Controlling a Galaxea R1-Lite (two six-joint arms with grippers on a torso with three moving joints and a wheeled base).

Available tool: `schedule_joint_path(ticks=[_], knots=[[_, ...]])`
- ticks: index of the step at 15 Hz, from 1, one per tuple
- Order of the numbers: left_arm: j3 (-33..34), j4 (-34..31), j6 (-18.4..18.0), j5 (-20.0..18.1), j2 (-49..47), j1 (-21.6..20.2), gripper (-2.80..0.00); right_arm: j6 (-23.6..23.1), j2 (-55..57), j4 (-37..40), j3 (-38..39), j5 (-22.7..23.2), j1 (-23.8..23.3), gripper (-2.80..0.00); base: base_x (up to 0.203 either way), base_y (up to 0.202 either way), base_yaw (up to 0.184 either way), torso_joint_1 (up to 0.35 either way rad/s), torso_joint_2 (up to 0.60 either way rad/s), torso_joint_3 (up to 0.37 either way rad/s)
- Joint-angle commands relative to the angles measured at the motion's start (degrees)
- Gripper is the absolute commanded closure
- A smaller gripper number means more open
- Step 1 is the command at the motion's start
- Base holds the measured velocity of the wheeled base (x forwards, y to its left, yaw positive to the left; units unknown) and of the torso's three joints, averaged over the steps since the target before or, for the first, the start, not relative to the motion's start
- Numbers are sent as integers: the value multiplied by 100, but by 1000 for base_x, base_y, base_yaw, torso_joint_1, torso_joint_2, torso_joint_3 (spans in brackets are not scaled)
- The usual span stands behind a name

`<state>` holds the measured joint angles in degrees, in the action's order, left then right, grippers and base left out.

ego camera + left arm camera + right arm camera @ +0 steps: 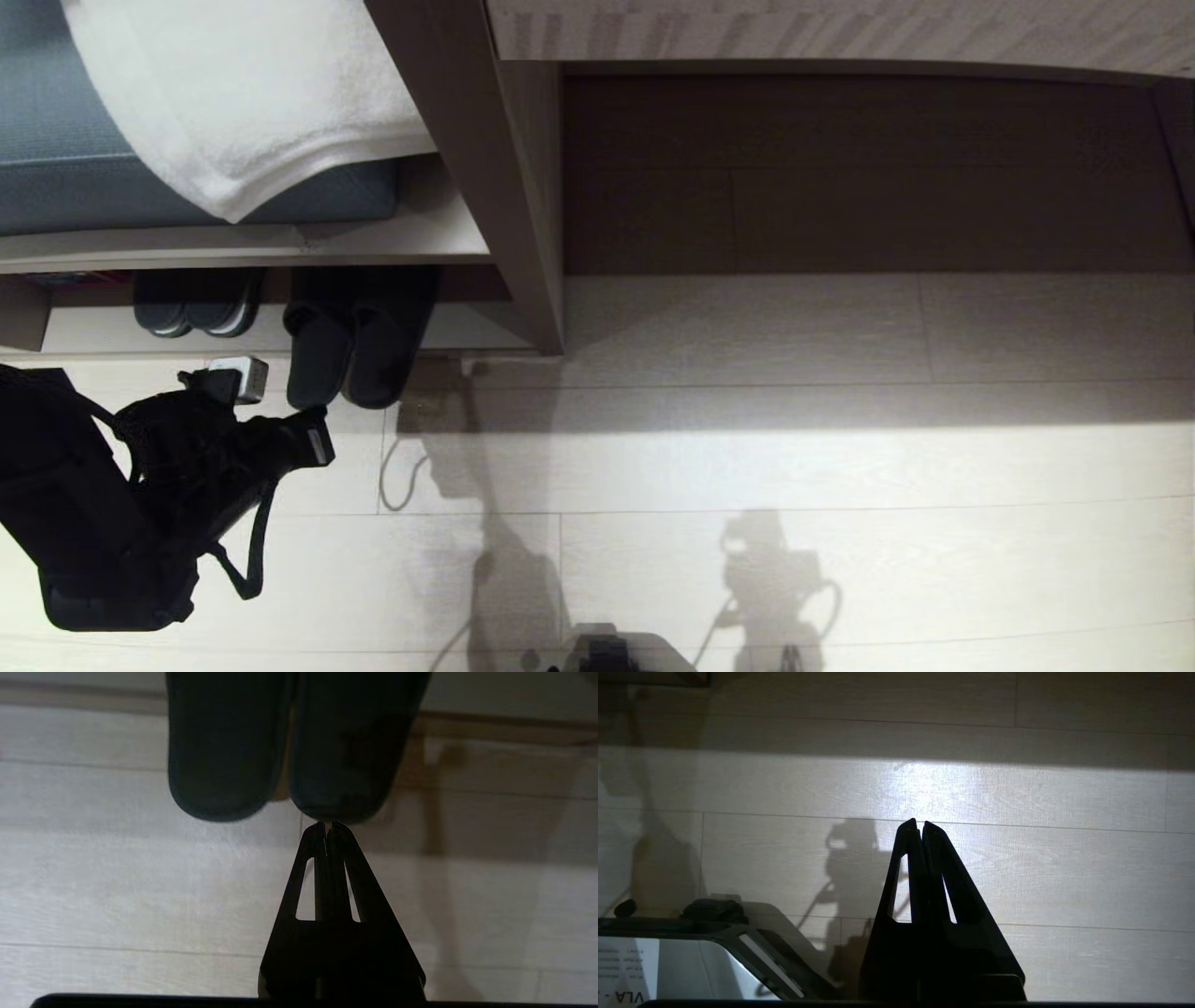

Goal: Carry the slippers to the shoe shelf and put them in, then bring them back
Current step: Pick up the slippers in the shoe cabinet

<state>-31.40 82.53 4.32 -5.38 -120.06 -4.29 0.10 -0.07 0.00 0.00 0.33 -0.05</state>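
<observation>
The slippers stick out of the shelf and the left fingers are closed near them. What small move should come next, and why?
Probably a gentle forward push. The left gripper is shut, its tips at the heel of one of the slippers, which overhang the shoe shelf onto the floor. Pushing should seat them fully inside.

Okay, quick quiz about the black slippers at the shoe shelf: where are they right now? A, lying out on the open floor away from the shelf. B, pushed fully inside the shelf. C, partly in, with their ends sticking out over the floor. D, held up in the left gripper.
C: the slippers sit partly in the shoe shelf, ends overhanging the floor, with the shut left gripper at one end.
</observation>
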Motion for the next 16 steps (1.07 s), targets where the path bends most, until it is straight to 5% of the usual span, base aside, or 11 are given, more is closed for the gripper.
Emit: schedule_joint_path(ticks=[1, 6, 7, 16], knots=[[-124, 183, -51, 72, -119, -66, 0, -1, -1, 0, 0, 2, 3, 0, 0, 0, 0, 0, 0, 0], [-166, 160, -272, 80, -175, -135, 0, -1, -1, 0, 0, 2, -4, 0, 0, 0, 0, 0, 0, 0], [-153, 152, -269, 75, -208, -134, -280, -1, -1, 0, 0, 2, -4, 0, 0, 0, 0, 0, 0, 0], [-423, 193, -261, 43, -792, -72, -280, -1, -1, 0, 0, 2, -4, 0, 0, 0, 0, 0, 0, 0]])
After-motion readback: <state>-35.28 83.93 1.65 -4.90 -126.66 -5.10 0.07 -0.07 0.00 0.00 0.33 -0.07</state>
